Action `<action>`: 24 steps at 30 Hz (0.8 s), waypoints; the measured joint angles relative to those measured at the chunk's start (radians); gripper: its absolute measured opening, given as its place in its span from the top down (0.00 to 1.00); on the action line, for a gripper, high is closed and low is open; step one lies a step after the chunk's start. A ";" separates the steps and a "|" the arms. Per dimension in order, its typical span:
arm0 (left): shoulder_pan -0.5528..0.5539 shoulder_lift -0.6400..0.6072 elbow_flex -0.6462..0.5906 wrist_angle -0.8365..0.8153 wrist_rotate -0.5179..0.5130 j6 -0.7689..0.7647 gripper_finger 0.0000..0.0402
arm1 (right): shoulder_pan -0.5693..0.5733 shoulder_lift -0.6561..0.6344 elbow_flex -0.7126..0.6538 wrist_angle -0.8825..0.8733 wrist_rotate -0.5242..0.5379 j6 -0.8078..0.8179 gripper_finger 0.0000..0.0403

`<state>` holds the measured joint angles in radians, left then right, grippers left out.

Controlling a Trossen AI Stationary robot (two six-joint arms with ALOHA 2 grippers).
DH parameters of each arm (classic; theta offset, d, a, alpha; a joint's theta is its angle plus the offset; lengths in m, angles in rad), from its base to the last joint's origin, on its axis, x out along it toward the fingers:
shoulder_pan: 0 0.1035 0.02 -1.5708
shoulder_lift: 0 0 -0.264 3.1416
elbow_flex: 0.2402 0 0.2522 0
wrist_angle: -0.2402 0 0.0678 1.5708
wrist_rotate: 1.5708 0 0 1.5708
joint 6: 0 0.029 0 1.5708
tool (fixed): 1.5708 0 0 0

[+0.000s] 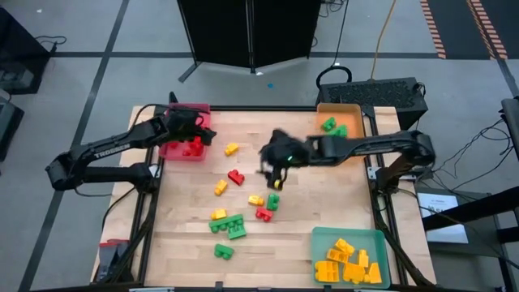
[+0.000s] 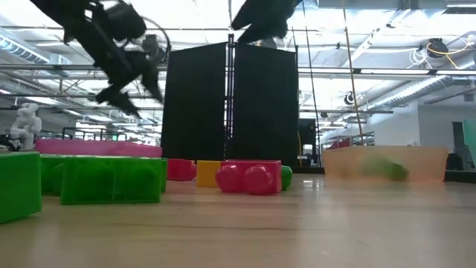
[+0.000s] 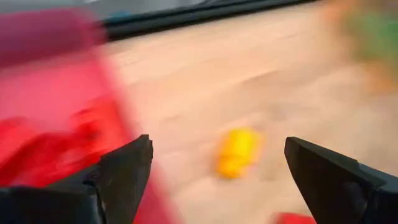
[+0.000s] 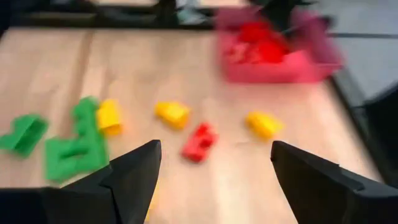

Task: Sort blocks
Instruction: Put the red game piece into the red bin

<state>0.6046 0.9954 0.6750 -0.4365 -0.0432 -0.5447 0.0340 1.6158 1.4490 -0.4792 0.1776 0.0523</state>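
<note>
The left end effector (image 1: 203,134) is hanging wide open and empty at the red tray (image 1: 173,151); the nearest loose block, a yellow one (image 1: 231,149), is lying just beyond the tray. The right end effector (image 1: 274,173), also spread empty, is hovering nearer the red block (image 1: 236,177).

The left arm reached in from the left edge of the high view, bent at the elbow, its forearm angled up toward the upper left of centre. The left gripper (image 1: 197,130) sat there with its fingers (image 3: 124,174) spread wide, nothing between them. The right arm stretched from the right side toward frame centre, forearm nearly level. The right gripper (image 1: 276,172) pointed downward, fingers (image 4: 134,171) parted and empty.
</note>
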 joint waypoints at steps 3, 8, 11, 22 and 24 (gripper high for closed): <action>-0.024 -0.057 0.008 0.087 0.067 -0.023 0.09 | 0.020 0.078 0.000 0.044 -0.031 0.000 0.26; -0.045 -0.151 0.070 0.091 0.069 -0.021 0.09 | 0.008 0.244 0.000 0.253 -0.068 0.033 0.26; -0.044 -0.205 0.091 0.085 0.063 -0.020 0.09 | -0.005 0.332 0.000 0.375 -0.093 0.096 0.26; -0.044 -0.297 0.095 0.011 0.026 -0.019 0.09 | -0.015 0.531 -0.001 0.424 -0.018 0.240 0.26; -0.044 -0.297 0.095 0.001 0.024 -0.017 0.09 | -0.015 0.561 -0.001 0.431 -0.015 0.265 0.26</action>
<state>0.5606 0.6987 0.7704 -0.4358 -0.0188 -0.5619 0.0191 2.1765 1.4483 -0.0482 0.1628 0.3174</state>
